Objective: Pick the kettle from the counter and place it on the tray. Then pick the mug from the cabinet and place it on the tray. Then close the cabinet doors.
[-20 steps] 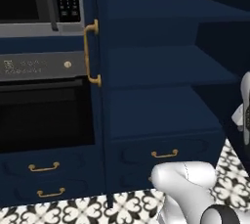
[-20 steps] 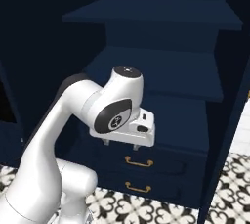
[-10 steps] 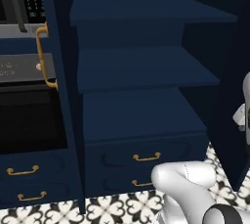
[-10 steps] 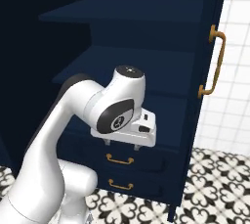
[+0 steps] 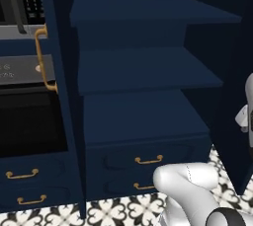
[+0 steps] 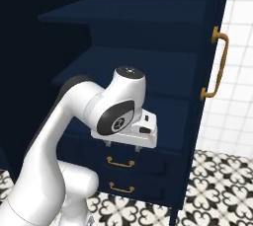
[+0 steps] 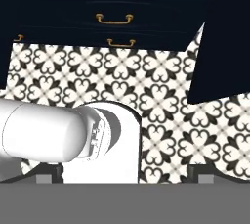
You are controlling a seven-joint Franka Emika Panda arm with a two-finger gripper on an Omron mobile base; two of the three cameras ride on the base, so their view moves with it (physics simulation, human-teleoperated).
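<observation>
1. Ahead of the base stands the cabinet with both doors swung wide and bare navy shelves.
2. Left door has a brass handle; right door likewise.
3. Drawers sit below.
4. Hand points at the patterned floor, fingers spread wide, holding nothing.
</observation>
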